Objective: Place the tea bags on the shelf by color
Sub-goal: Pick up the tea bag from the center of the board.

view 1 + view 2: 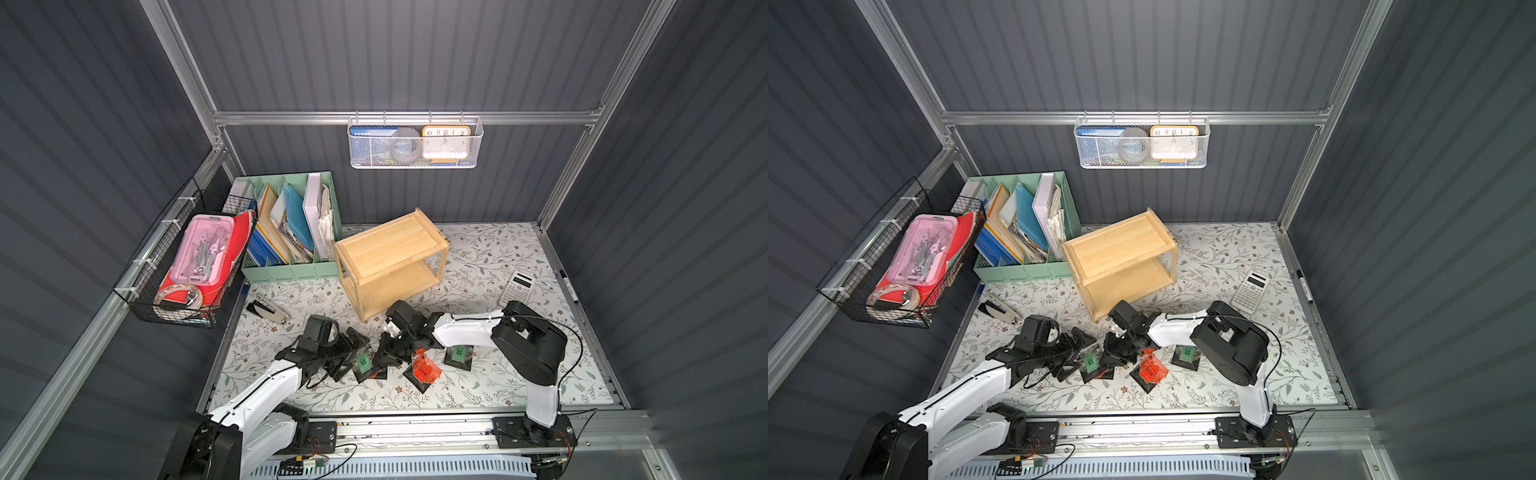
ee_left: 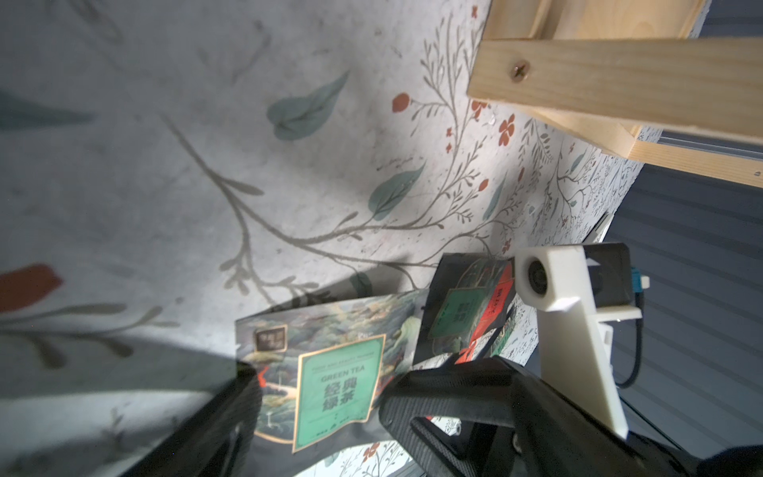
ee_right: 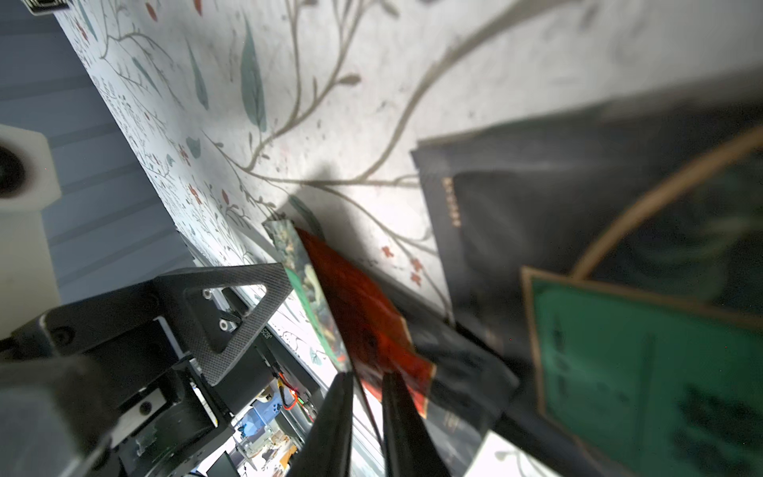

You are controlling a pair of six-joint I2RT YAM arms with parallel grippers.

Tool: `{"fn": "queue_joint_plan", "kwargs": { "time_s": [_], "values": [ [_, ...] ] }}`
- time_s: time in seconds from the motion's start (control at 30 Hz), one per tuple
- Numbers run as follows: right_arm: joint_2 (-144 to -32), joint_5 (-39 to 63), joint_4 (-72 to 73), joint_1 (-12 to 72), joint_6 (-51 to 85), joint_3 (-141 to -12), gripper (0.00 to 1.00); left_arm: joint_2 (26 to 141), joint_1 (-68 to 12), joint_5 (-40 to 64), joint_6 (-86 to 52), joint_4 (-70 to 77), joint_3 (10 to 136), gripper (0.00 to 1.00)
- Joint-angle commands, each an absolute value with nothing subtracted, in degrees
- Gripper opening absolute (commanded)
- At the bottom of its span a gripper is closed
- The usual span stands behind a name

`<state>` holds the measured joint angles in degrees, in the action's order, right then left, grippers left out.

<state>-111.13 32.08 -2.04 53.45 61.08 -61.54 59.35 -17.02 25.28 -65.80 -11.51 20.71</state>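
At about six o'clock from the wooden shelf (image 1: 386, 249), whose two boards both look bare, every packet I can see lies on the floral mat (image 1: 498, 249). The right gripper (image 3: 367, 378) is closing on the edge of a green tea bag (image 3: 363, 314). The left gripper (image 2: 320, 388) gapes wide around a green tea bag (image 1: 364, 364). I reckon the sorting is barely underway, as nothing is shelved yet.

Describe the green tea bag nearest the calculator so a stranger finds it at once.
Find the wooden shelf mid-table. Nearer the front edge, the right arm's white forearm crosses over a black-backed tea bag. Its label is green, unlike the orange-red bag beside it, and it alone lies under that forearm.
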Motion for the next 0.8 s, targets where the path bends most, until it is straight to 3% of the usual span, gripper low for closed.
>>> {"fn": "queue_joint_plan", "kwargs": {
  "time_s": [0.0,0.2,0.77],
  "values": [
    [-110.65,31.96,-1.72,53.11,60.74,-60.74,0.12,59.13,-17.38,23.74,-66.27,-14.06,20.04,1.0],
    [-109.55,32.82,-1.22,52.75,59.24,-60.4,0.0,58.46,-17.4,22.49,-65.37,-14.59,21.62,1.0],
    [-91.31,34.54,-6.42,43.19,47.33,-50.56,0.0,58.58,-17.36,23.11,-56.9,-14.32,29.95,1.0]
  ]
}}
